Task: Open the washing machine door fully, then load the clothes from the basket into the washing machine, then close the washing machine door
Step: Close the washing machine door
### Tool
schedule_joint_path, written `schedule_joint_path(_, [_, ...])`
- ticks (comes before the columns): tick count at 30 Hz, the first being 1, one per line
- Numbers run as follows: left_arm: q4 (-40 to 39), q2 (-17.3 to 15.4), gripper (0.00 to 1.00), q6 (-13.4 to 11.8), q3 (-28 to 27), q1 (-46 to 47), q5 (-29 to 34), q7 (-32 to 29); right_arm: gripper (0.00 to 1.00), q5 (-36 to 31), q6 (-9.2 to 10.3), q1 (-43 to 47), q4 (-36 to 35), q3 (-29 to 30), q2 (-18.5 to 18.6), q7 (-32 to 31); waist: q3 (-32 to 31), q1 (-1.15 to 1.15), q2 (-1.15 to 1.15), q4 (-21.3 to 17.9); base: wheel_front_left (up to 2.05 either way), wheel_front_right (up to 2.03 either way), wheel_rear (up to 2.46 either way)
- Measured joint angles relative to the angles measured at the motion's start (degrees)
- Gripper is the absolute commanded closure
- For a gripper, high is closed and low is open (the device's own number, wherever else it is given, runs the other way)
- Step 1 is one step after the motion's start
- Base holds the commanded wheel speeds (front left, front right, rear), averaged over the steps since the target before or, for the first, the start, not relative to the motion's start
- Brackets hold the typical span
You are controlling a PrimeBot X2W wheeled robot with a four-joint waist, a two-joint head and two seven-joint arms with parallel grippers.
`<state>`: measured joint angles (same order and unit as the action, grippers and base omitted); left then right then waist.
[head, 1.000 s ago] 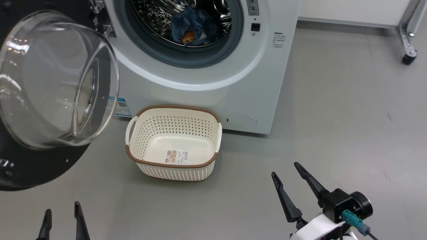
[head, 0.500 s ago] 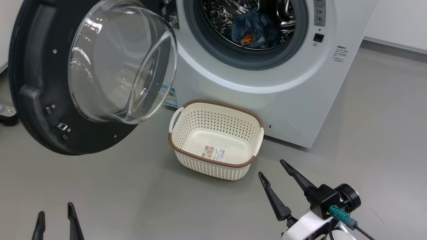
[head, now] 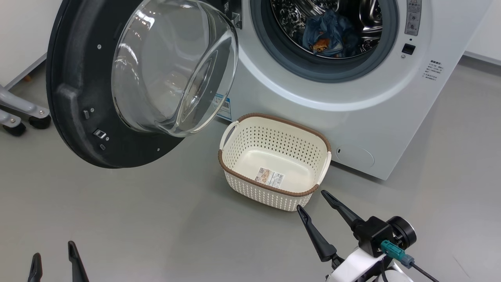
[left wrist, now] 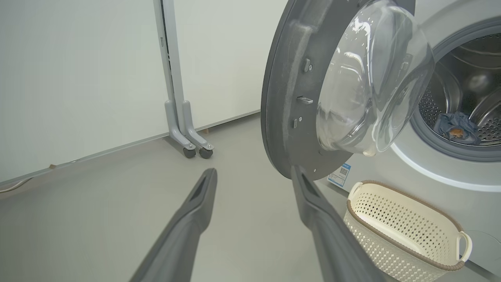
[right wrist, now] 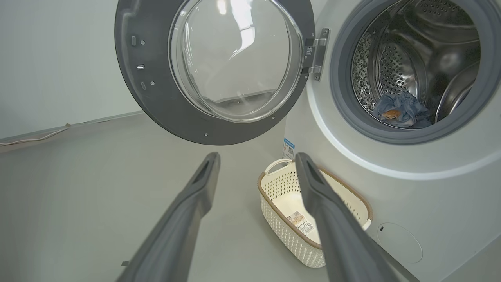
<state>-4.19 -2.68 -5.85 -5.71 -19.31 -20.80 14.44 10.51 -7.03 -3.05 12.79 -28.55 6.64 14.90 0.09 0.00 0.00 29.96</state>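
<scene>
Clothes [head: 328, 33] sit in the drum [head: 368, 15], basket [head: 266, 196] bare on the floor [head: 156, 219] (loading looks done). Door [head: 78, 98] hangs wide open, up and right of the left gripper [head: 53, 249], free rim probably its closest part. Left arm's nearer for the push shut; right gripper [head: 312, 200] hovers beside the basket. Both spread wide, holding nothing.

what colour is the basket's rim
Brown, with a woven look, on the basket; head view shows it best.
</scene>
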Motion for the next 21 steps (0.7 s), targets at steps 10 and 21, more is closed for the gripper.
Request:
schedule_joint_path(10, [-0.86, 0.04, 1.00, -0.82, -5.89, -0.42, -15.39, 0.00, 0.00, 0.58, 0.00, -0.38, 0.52, -0.38, 0.22, 0.00, 0.11, 0.00, 0.00, 0.32, 0.00, 0.00, 0.00])
schedule_joint_path(21, [-2.49, 0.40, 1.00, -1.00, -27.98, 6.12, -30.49, 0.27, 0.00, 1.02, 0.00, -0.41, 0.68, 0.48, 0.14, 0.00, -0.45, 0.00, 0.00, 0.17, 0.00, 0.00, 0.00])
